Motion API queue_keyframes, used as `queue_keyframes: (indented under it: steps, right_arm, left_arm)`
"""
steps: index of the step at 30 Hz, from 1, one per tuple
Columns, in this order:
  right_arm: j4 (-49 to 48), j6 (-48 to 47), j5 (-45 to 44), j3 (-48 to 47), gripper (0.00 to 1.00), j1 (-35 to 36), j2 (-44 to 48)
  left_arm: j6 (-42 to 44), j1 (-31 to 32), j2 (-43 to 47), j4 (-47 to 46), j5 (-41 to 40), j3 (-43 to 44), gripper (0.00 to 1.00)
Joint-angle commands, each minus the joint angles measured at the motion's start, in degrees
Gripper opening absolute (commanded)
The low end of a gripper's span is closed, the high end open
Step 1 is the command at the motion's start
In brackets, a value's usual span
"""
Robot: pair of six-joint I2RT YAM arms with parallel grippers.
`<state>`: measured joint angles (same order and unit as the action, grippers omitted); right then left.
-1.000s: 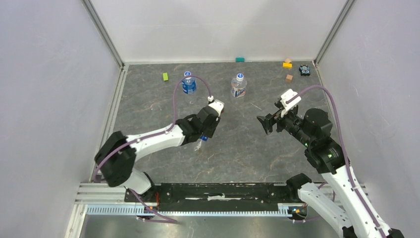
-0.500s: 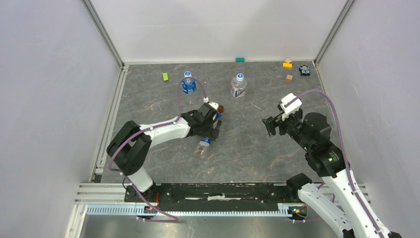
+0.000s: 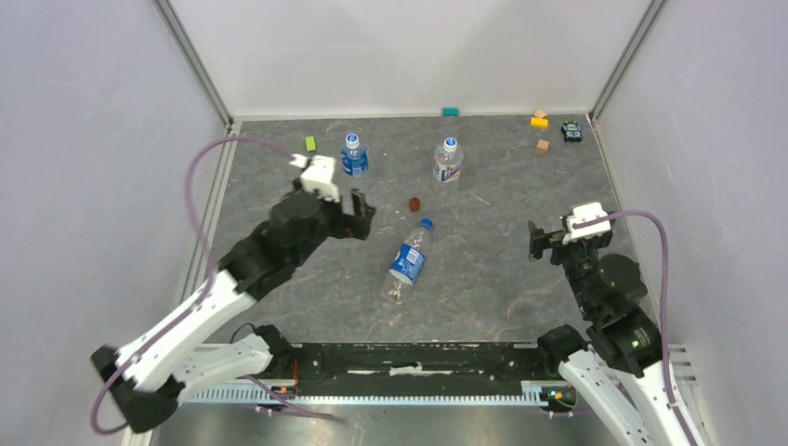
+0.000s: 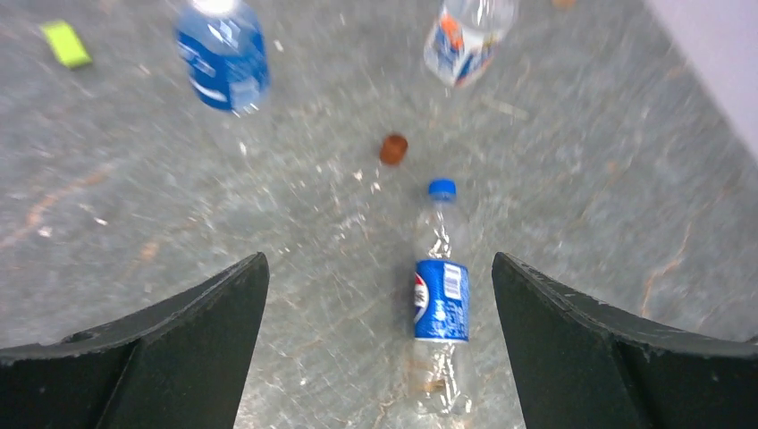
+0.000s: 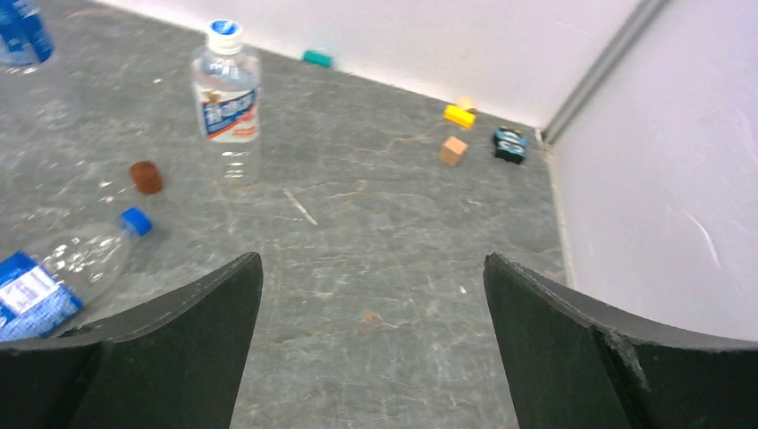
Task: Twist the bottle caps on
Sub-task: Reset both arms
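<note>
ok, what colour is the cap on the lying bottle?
Solid blue cap on the lying bottle; clearest in left wrist view.

I see the left arm reaching up from its base and bending inward at the elbow. The left gripper points to the right, its jaws spread wide with nothing between them. The right arm sits folded close to its base. The right gripper faces the back of the table, its jaws also wide and empty.
</note>
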<state>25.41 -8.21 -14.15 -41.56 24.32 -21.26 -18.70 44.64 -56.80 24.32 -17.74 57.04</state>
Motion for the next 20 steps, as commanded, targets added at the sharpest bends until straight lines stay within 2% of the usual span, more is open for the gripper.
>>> queue_keyframes:
  steps: [1, 7, 12, 20]
  right_arm:
    - [-6.1, -0.3, -11.0, 5.0, 0.98, -0.1, 6.5]
    - [-11.9, -3.4, -15.3, 13.3, 0.98, -0.1, 14.6]
    - [-13.8, -5.3, -15.3, 16.8, 0.98, -0.1, 17.9]
    - [-15.7, -6.5, -15.3, 18.2, 0.98, -0.1, 18.0]
  left_arm:
    - [5.0, -0.4, 13.0, 1.1, -8.3, -2.5, 1.00]
    - [8.6, -0.4, 28.2, 0.4, -12.3, -7.8, 1.00]
    - [10.3, -0.4, 36.8, -2.2, -13.5, -13.2, 1.00]
    - [11.7, -0.5, 39.7, -3.6, -13.5, -16.8, 1.00]
